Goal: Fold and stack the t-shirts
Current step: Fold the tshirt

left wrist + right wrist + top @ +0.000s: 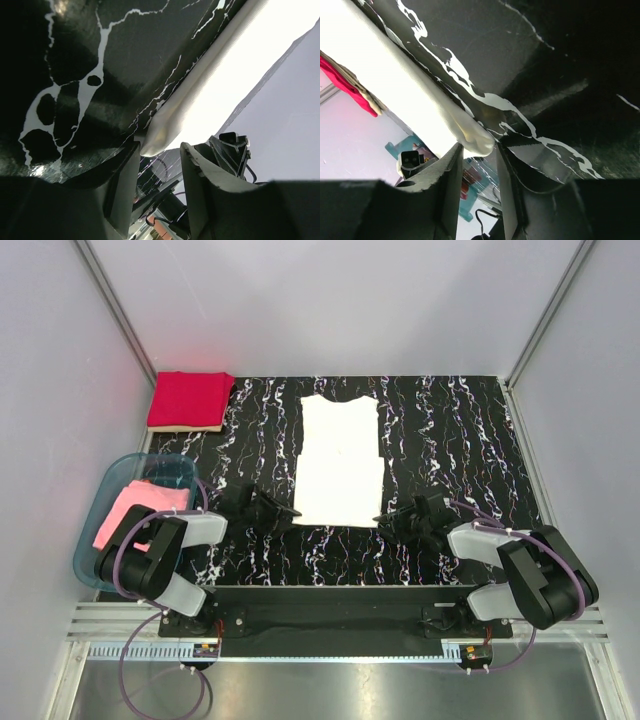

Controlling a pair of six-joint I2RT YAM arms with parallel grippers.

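Top external view: a white t-shirt [340,465] lies flat in the middle of the black white-streaked mat [450,440], its sleeves already turned in so that it makes a long narrow strip. A red t-shirt [188,398] sits folded at the mat's far left corner, and a pink t-shirt [125,510] lies crumpled in the teal tub [160,457] off the near left edge. The left gripper [285,512] and right gripper [388,518] are low at the white shirt's two near corners. Left wrist view: the left gripper [159,150] has its jaws moderately apart, with the shirt's [210,95] corner at their mouth, not visibly pinched. Right wrist view: the right gripper [477,150] matches it, gap showing, corner of the cloth [405,85] at the fingertips. I judge the red shirt and the beige one under it done, the white half folded, the pink untouched.
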